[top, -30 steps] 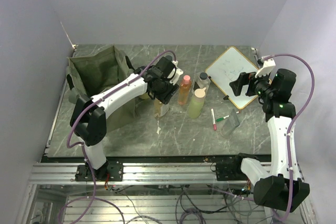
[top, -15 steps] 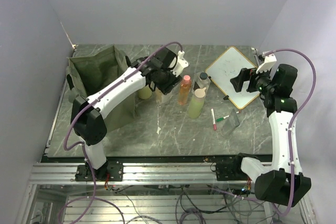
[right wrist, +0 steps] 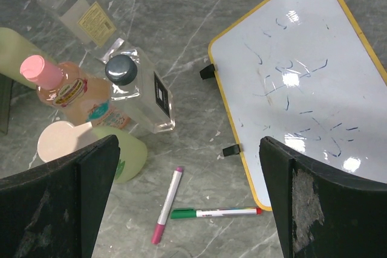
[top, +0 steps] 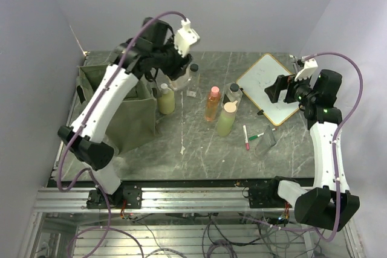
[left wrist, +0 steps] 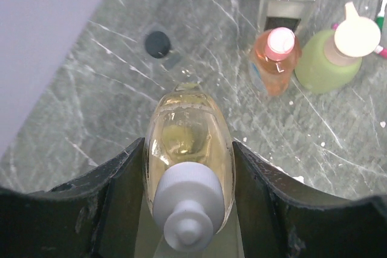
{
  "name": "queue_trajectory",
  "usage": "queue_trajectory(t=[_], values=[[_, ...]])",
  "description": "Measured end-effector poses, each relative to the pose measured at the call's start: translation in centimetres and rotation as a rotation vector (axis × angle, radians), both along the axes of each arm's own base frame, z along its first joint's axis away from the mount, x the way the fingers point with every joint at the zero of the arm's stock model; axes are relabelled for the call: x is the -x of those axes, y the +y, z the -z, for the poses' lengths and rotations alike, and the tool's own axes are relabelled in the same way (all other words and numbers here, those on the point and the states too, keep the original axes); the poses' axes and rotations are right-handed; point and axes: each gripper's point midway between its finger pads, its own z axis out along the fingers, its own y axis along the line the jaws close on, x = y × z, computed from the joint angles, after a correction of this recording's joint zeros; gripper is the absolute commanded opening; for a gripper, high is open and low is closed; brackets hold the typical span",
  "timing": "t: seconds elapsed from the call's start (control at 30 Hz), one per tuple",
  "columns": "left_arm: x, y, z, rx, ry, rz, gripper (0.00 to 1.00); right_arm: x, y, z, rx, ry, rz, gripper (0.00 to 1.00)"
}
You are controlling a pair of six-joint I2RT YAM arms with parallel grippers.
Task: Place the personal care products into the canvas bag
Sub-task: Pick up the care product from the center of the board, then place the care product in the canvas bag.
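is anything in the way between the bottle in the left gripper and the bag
Nothing visible. The held bottle hangs right of the open bag; the pale green bottle stands lower, by its side.

From above, the left arm point(top: 109, 89) covers part of the canvas bag point(top: 136, 119). In the right wrist view a pale green bottle point(right wrist: 15, 52) is cut off at the left edge — and the whiteboard point(right wrist: 302, 89) scribbles are too faint to read.

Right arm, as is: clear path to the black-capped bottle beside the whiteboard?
Likely yes: right gripper hangs open over the whiteboard, and that bottle stands just past the board's edge, nothing between.
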Motion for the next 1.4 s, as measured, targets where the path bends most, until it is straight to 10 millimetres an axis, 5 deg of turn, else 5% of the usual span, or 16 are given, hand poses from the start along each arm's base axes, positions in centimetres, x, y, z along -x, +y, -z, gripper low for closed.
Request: queue_trajectory(t=[0.43,0.77,1.0,1.23,1.4], values=[[3.8,7.9,-11.2,0.193,-0.179,-0.029,0.07,-0.7,-0.1,-0.6,-0.004,-0.01,-0.004,1.0],[5.6,15.9,-13.8,0.274,-0.235,-0.282,0.07,-1.1,0.0,-0.9,-0.009,-0.015,-0.007,1.0],[4.2,19.3,-10.1,0.288,-0.145,-0.495,0.07,-1.4,0.1,-1.1,-0.013,-0.016,-0.017,1.0],[2.0,21.3,-0.6,0.194,0.042,-0.654,0.07,-2.0,0.4,-1.5,-0.012,-0.018,-0.03,1.0],[1.1,22.1,3.6,0.152,0.093,-0.715,0.07,-2.0,0.5,-1.3,-0.013,-0.011,-0.034,1.0]])
